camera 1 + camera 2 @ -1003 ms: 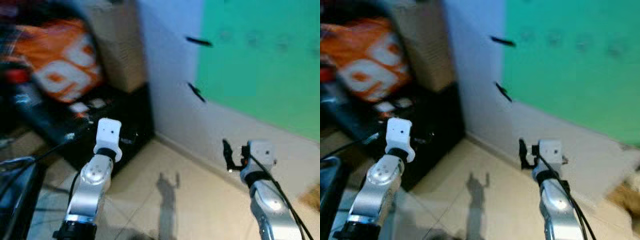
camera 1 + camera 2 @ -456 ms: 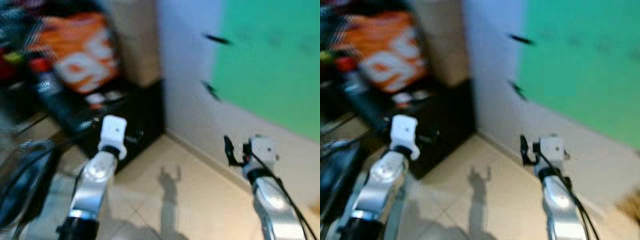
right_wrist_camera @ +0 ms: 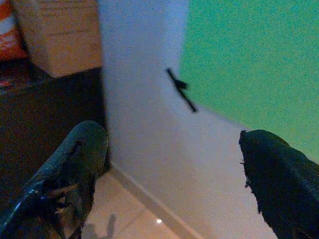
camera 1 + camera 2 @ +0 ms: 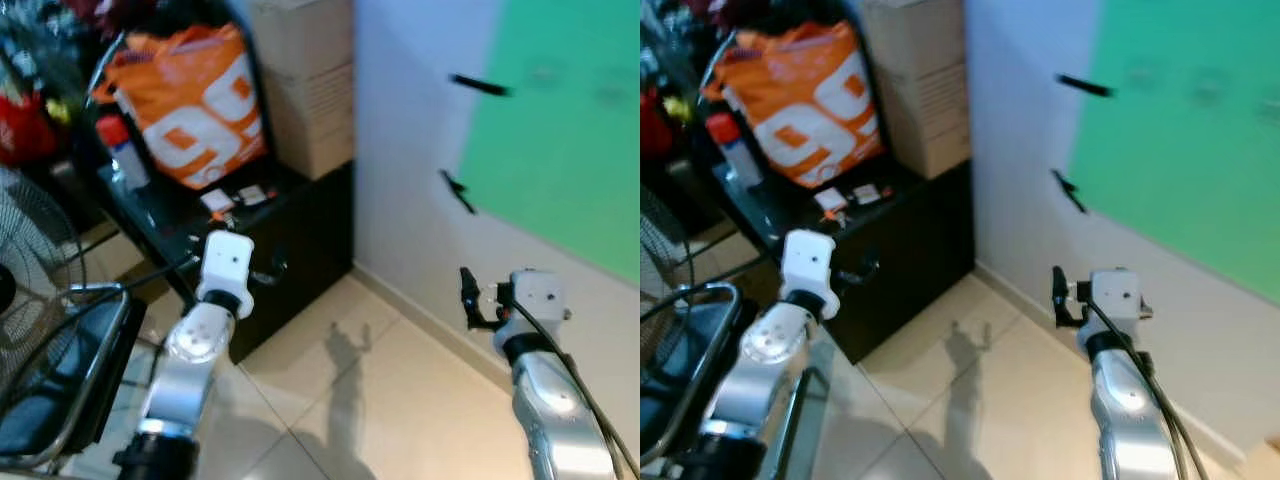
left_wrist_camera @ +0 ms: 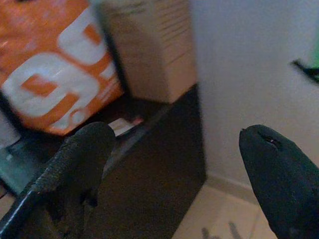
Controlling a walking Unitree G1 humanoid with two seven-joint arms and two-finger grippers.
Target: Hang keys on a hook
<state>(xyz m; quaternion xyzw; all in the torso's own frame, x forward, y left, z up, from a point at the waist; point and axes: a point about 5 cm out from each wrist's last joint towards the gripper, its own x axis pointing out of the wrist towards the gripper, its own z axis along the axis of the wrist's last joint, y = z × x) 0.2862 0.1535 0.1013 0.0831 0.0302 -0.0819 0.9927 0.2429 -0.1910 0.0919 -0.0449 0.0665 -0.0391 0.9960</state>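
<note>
Both arms are raised before a white wall with a green panel [image 4: 560, 150]. The left gripper [image 5: 174, 164] has its fingers spread wide with nothing between them; it faces a low black cabinet [image 4: 290, 250] carrying an orange bag [image 4: 190, 105] and stacked cardboard boxes [image 4: 305, 80]. The right gripper [image 3: 169, 174] is likewise spread wide and empty, facing the wall. Two dark strips of tape lie flat on the wall, an upper strip [image 4: 478, 86] and a lower strip [image 4: 458, 190], both well apart from either gripper. Keys cannot be made out anywhere. A fan [image 4: 30, 260] stands at the robot's left over a tiled floor [image 4: 350, 400].
</note>
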